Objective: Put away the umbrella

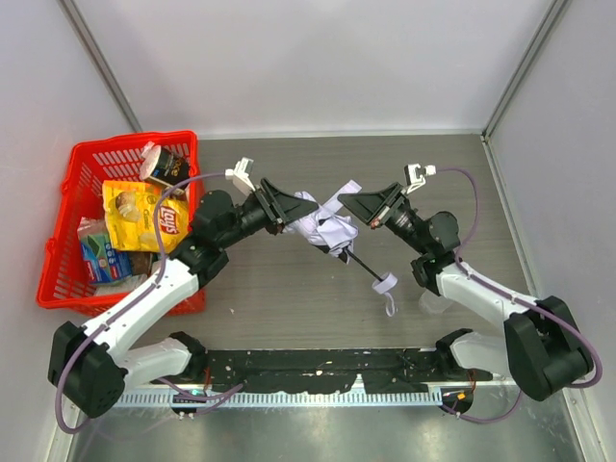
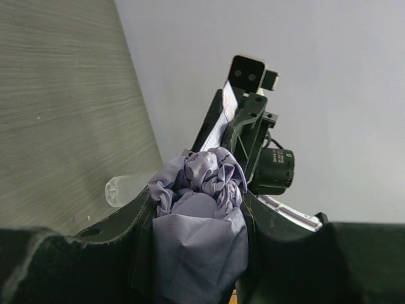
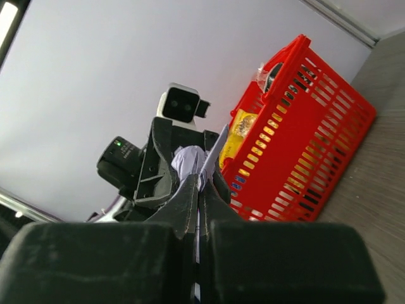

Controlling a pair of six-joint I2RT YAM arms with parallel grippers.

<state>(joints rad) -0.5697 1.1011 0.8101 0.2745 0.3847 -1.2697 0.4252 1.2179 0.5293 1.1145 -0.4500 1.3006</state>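
Umbrella (image 1: 322, 229) is hanging between the two arms near the middle of the worktop (image 1: 289, 298), its pale lavender cloth crumpled into a loose bundle. The left tool (image 1: 294, 214) is gripping that bundle from the left. In the left wrist view its dark fingers (image 2: 130, 231) are pressing on either side of a thick wad of the cloth (image 2: 199, 215), which is filling the gap between them.

The right tool (image 1: 354, 207) is reaching in from the right and pinching a thin flap of the same cloth. In the right wrist view its fingers (image 3: 183, 202) are lying closed against each other, with only a narrow strip of lavender showing between them. The two tools are facing each other, close together but not touching.

A thin black shaft (image 1: 358, 262) is slanting down from the bundle toward the near right. It is ending in a small light handle (image 1: 385, 284), with a lavender strap (image 1: 391, 306) trailing below it. Whether the handle is resting on the worktop I cannot tell.

A red basket (image 1: 58, 250) is standing at the left side of the worktop, beside the left arm and well apart from the umbrella. It is holding a yellow chips bag (image 1: 159, 217), a blue packet (image 1: 101, 258) and a dark tub (image 1: 166, 166) at its far end.
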